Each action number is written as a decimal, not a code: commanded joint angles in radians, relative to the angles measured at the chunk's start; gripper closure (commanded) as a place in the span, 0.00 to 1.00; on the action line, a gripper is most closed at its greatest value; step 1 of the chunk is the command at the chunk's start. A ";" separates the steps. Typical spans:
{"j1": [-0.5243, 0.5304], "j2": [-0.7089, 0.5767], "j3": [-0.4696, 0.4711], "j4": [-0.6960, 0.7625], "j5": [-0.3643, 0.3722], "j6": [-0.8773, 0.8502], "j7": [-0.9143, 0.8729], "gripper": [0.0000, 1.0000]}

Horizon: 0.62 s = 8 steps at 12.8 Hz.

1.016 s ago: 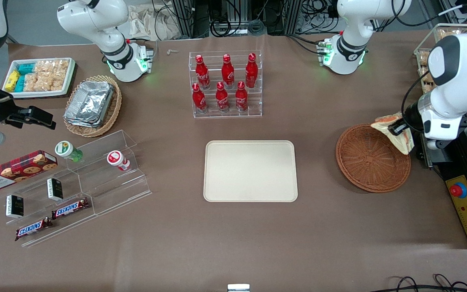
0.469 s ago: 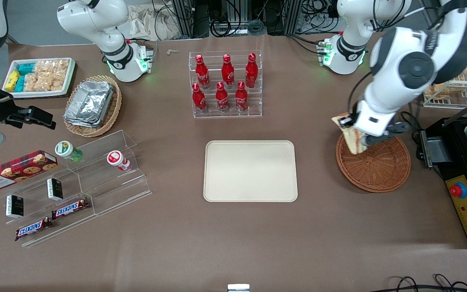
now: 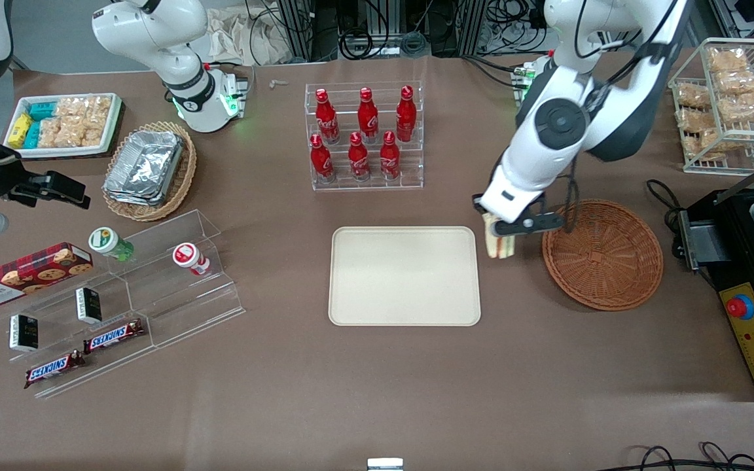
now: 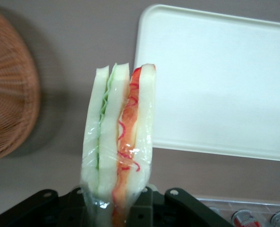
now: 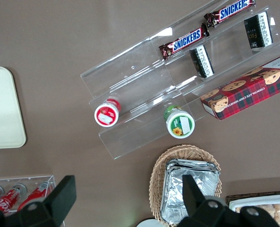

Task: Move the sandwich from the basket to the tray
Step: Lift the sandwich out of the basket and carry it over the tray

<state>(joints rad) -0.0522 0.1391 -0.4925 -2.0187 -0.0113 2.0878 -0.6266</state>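
You are holding the plastic-wrapped triangular sandwich of pale white bread with red and green filling [image 4: 119, 142] by its upper end, the left arm's gripper [image 3: 506, 229] having its fingers [image 4: 144, 205] closed on the wrapper. It is hanging edge-on with the filling layers upright, so I judge that you will need to tip it flat before letting go. Taking the flat cream-beige rectangular plastic tray [image 3: 404, 275] as the landmark, the sandwich is hanging in the air just beside the tray's short edge on the working arm's end, between the tray and the round reddish-brown woven wicker basket [image 3: 603, 254], not yet over the tray. The basket is lying empty, near the tray. The brown matte worktop [image 3: 377, 392] is looking flat and even. A clear acrylic rack of red bottles [image 3: 364, 135] is standing farther from the front camera than the tray.
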 commanded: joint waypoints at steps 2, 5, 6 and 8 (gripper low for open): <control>-0.043 0.189 -0.034 0.090 0.155 0.060 -0.001 1.00; -0.058 0.318 -0.034 0.171 0.250 0.060 -0.018 1.00; -0.061 0.350 -0.034 0.193 0.272 0.060 -0.044 1.00; -0.061 0.405 -0.031 0.225 0.318 0.061 -0.059 1.00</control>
<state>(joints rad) -0.1048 0.4780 -0.5218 -1.8615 0.2561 2.1612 -0.6505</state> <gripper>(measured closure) 0.797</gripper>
